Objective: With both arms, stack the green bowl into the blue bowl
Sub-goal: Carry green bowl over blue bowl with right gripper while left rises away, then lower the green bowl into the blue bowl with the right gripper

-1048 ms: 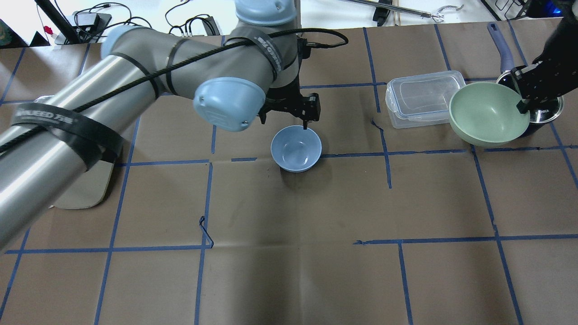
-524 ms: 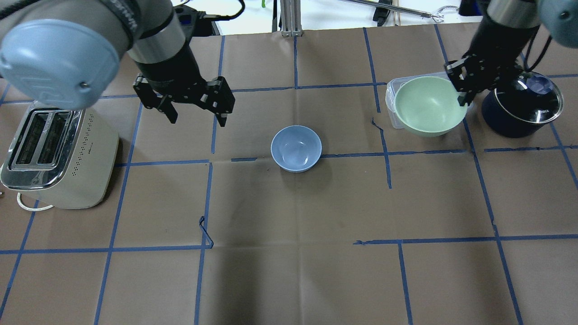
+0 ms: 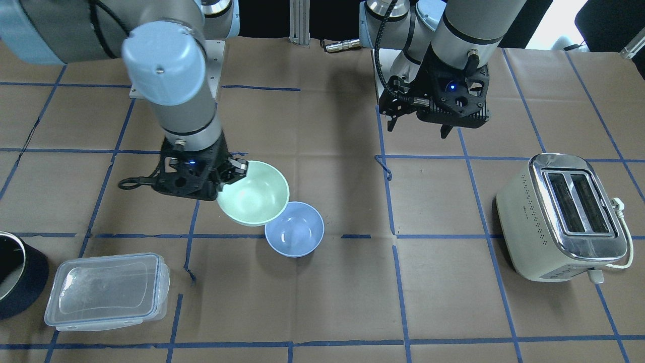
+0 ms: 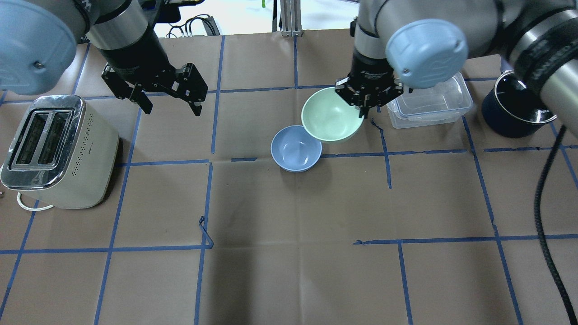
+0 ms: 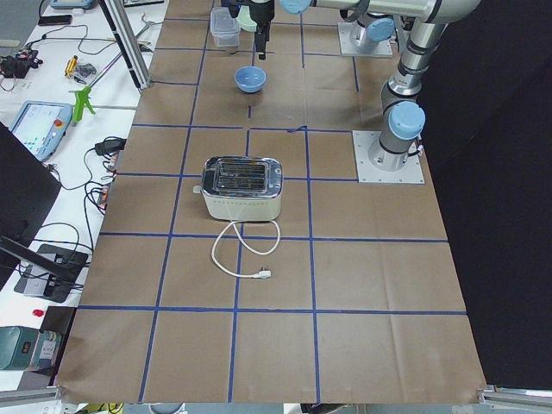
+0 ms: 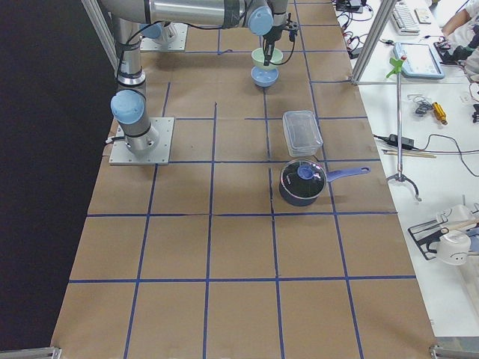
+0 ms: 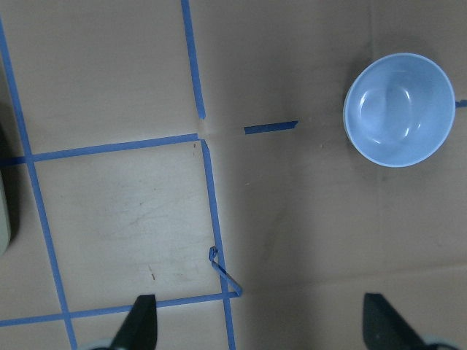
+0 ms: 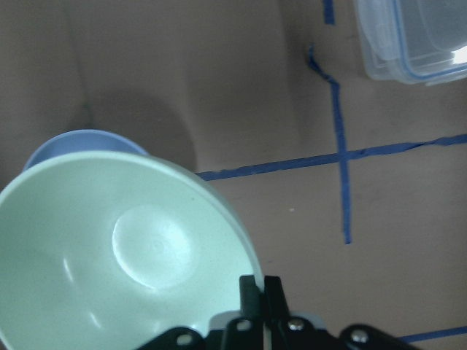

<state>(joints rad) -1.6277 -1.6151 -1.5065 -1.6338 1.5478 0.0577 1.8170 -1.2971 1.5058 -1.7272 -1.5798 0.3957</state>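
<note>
The right gripper (image 4: 364, 108) has its two fingers closed tight on the rim of the green bowl (image 4: 332, 115), pinching the wall at about the bowl's 3 o'clock as seen from overhead. That is the only hold, so the bowl hangs off to one side of the fingers. In the front-facing view it looks a little tilted.

The green bowl is up in the air at roughly 1 to 2 o'clock from the blue bowl (image 4: 295, 149), which sits on the table (image 4: 289, 271). From above, the green bowl's low edge already overlaps the blue rim, but it is clearly not centred.

To my eye, the chief worry is lowering too soon. An off-centre descent would bring the green underside down on the blue rim, and such a light bowl would likely skid or tip. Nothing steadies the blue bowl. The left gripper (image 4: 171, 107) hangs empty with its fingers spread wide, well off between 9 and 10 o'clock, near the toaster (image 4: 54, 149).

A glossy wall in a one-sided pinch could also slip or swing on a sharp move. Letting go while it is tilted might leave it cocked rather than nested.
</note>
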